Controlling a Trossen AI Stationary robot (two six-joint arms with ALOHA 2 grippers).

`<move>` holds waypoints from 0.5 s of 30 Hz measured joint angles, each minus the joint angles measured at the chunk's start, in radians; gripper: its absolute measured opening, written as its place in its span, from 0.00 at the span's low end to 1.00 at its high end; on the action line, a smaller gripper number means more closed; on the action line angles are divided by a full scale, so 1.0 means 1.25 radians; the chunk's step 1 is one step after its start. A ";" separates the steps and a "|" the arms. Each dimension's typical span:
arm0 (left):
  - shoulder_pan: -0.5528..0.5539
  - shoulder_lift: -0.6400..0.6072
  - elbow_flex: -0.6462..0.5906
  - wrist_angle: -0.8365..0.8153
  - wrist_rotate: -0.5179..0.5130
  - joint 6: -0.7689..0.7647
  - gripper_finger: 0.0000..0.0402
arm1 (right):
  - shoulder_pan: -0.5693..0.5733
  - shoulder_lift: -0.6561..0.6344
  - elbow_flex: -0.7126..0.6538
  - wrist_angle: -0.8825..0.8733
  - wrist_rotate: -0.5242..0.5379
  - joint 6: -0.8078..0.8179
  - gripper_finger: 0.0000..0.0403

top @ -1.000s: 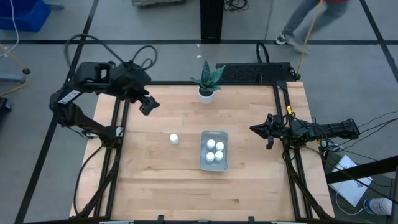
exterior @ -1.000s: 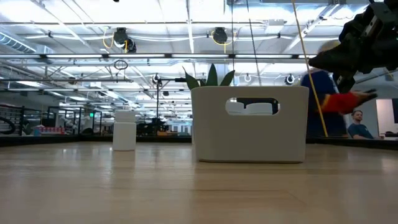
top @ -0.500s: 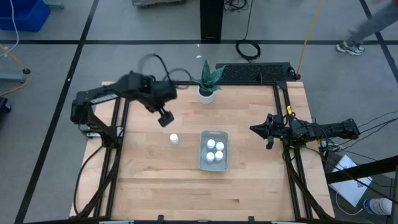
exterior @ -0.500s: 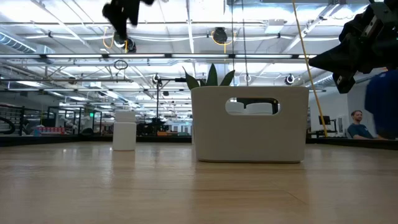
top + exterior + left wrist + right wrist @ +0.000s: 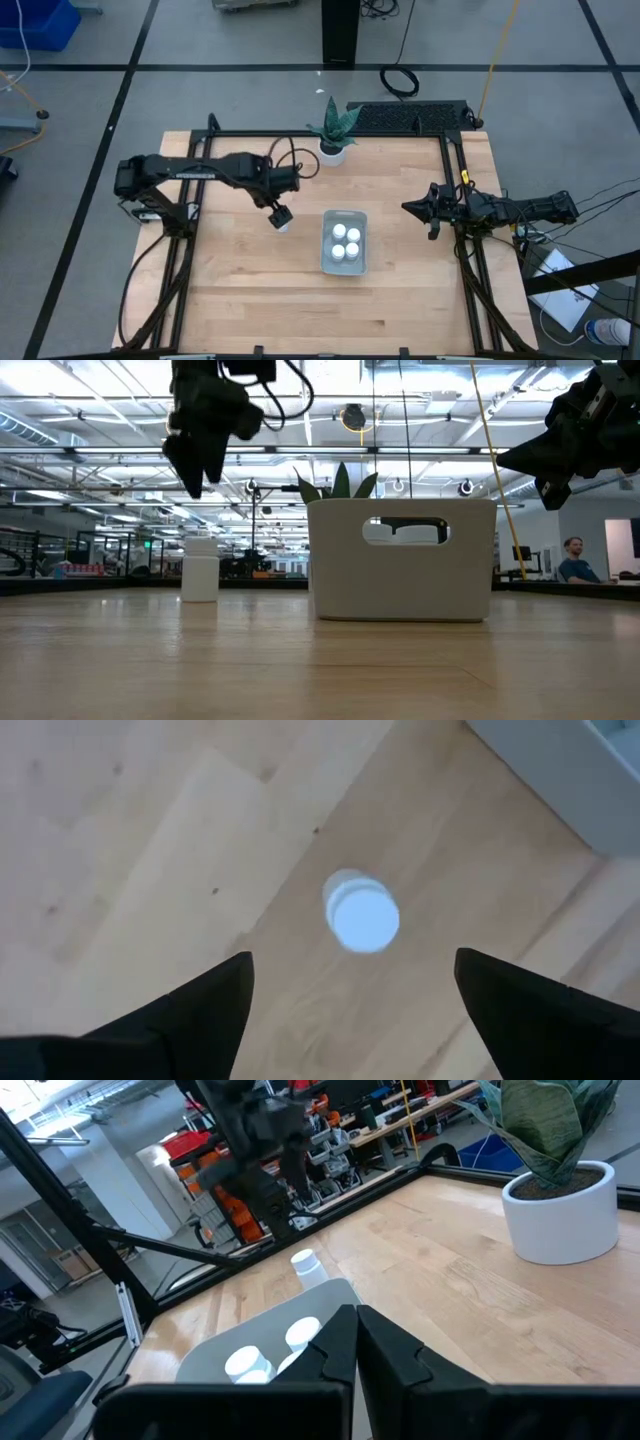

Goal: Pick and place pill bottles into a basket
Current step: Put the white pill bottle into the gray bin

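Note:
One white pill bottle (image 5: 282, 226) stands upright on its base on the wooden table, left of the grey-blue basket (image 5: 329, 262); it also shows in the low view (image 5: 200, 568). Several more bottles (image 5: 346, 242) stand inside the basket. My left gripper (image 5: 280, 213) hangs open right above the lone bottle (image 5: 362, 916), clear of it, fingers pointing down; in the low view (image 5: 195, 472) it is well above the cap. My right gripper (image 5: 408, 207) is shut and empty, right of the basket.
A white plant pot (image 5: 332, 150) with a green plant stands at the table's far edge, behind the basket. The basket's corner (image 5: 575, 775) lies near the lone bottle. Bare wood lies toward the near edge. Black frame rails run along both table sides.
My left gripper has swung from the table's far left corner toward the middle and come down, ending right above the lone bottle with its fingers pointing down. The bottle and basket have stayed put.

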 joint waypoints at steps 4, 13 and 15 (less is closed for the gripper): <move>0.000 0.004 -0.050 0.057 0.004 -0.026 0.85 | 0.000 0.000 0.000 0.000 0.000 0.000 0.01; -0.003 0.001 -0.147 0.145 0.006 -0.070 0.84 | 0.000 0.000 0.000 0.000 0.000 0.000 0.01; -0.004 0.002 -0.167 0.163 0.019 -0.080 0.84 | 0.000 0.000 0.000 0.000 0.000 0.000 0.01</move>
